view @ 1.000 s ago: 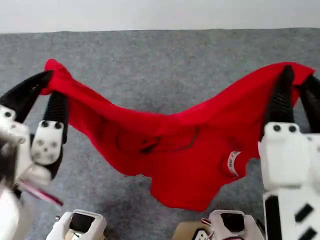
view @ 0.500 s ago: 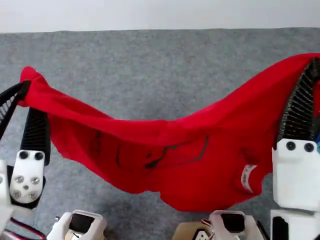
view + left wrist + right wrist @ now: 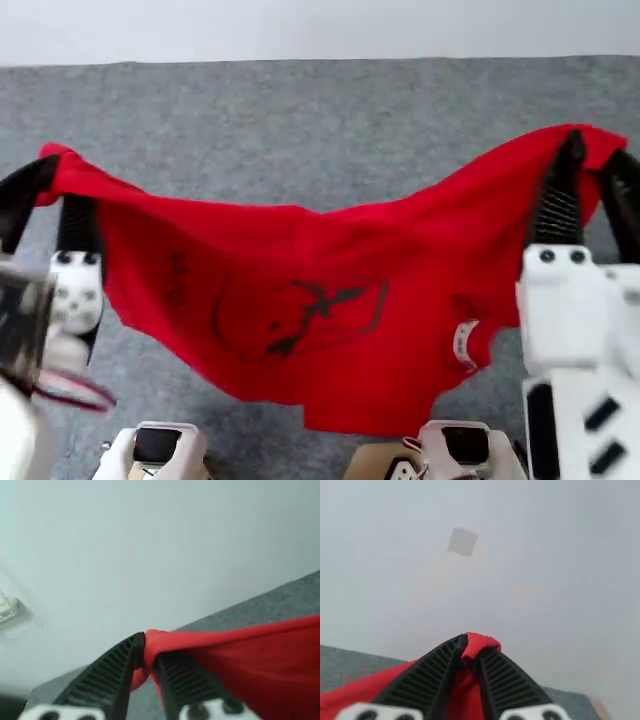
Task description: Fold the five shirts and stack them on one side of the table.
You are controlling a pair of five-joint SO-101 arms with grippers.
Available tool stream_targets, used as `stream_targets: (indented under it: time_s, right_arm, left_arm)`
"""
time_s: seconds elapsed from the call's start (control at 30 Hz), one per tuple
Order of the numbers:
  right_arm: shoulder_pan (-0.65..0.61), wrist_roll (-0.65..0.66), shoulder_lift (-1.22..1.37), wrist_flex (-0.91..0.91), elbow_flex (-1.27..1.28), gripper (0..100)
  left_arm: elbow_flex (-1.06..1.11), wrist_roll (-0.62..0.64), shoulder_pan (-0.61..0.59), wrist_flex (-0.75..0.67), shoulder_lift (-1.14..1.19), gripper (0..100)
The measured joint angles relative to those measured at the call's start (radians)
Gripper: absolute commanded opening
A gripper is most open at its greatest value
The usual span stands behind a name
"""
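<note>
A red shirt (image 3: 320,310) with a dark print hangs stretched between both arms above the grey table (image 3: 300,120). My left gripper (image 3: 45,175) is shut on the shirt's left corner, which shows as red cloth (image 3: 240,655) pinched between the black fingers (image 3: 175,677) of the left gripper (image 3: 145,652). My right gripper (image 3: 590,155) is shut on the right corner; its fingers (image 3: 440,670) clamp a red fold (image 3: 480,647) at the tip of the right gripper (image 3: 467,652). The shirt's lower edge sags toward the arm bases, with a white label (image 3: 463,342) visible.
Grey felt covers the table up to a pale wall (image 3: 320,30) at the back. Two white arm bases (image 3: 160,450) (image 3: 460,450) stand at the near edge under the hanging cloth.
The shirt has spread wider and flatter, its print now unfolded and facing up. The right gripper is back at its earlier place; the left one holds its corner out at the left.
</note>
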Motion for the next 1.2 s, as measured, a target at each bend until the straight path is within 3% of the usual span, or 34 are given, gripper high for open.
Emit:
stream_targets:
  time_s: [0.27, 0.43, 0.83, 1.0, 1.2]
  right_arm:
    - [-0.031, -0.066, 0.002, -0.012, 0.279, 0.9]
    - [-0.101, -0.078, 0.023, -0.144, 0.534, 0.9]
    - [-0.115, -0.078, 0.032, -0.801, 1.163, 0.9]
    - [-0.086, -0.078, 0.130, -0.925, 1.181, 0.9]
    - [-0.009, -0.078, 0.316, -1.014, 1.099, 0.9]
  left_arm:
    - [0.264, 0.000, 0.000, 0.000, 0.002, 0]
    - [0.482, 0.000, 0.000, -0.044, 0.017, 0]
    - [1.106, 0.000, 0.000, -0.629, 0.020, 0]
    - [1.244, 0.000, -0.028, -0.856, 0.032, 0]
    - [1.185, 0.000, -0.123, -0.997, 0.226, 0]
